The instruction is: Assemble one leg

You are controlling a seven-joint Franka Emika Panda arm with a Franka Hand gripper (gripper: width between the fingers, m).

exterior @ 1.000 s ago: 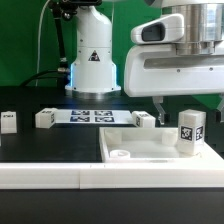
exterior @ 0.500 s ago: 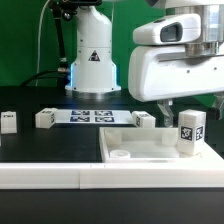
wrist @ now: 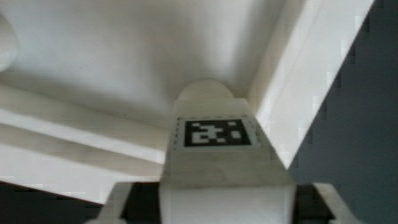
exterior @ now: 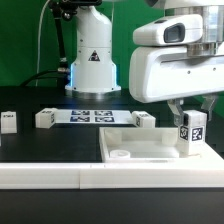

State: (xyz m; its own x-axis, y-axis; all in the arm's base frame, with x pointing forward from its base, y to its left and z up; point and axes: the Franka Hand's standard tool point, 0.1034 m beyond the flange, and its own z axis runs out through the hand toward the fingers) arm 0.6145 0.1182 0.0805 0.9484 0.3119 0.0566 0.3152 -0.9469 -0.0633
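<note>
The leg (exterior: 190, 134) is a small white post with a black-and-white tag. It stands upright on the large white panel (exterior: 145, 147), near the panel's edge at the exterior view's right. My gripper (exterior: 195, 106) hangs directly over it, one finger on each side of its top. In the wrist view the leg (wrist: 217, 140) fills the space between my fingers (wrist: 135, 203). The gripper (wrist: 221, 204) is clamped on it.
Three other white posts (exterior: 8, 121) (exterior: 44, 118) (exterior: 145, 119) lie on the black table. The marker board (exterior: 90, 115) lies behind them, in front of the robot base (exterior: 93, 60). A small round white peg (exterior: 120, 155) sits on the panel. A white ledge (exterior: 50, 176) runs along the front.
My gripper has closed on the leg, from open fingers already straddling its top. The leg has turned a little in place, and the other parts have not moved.
</note>
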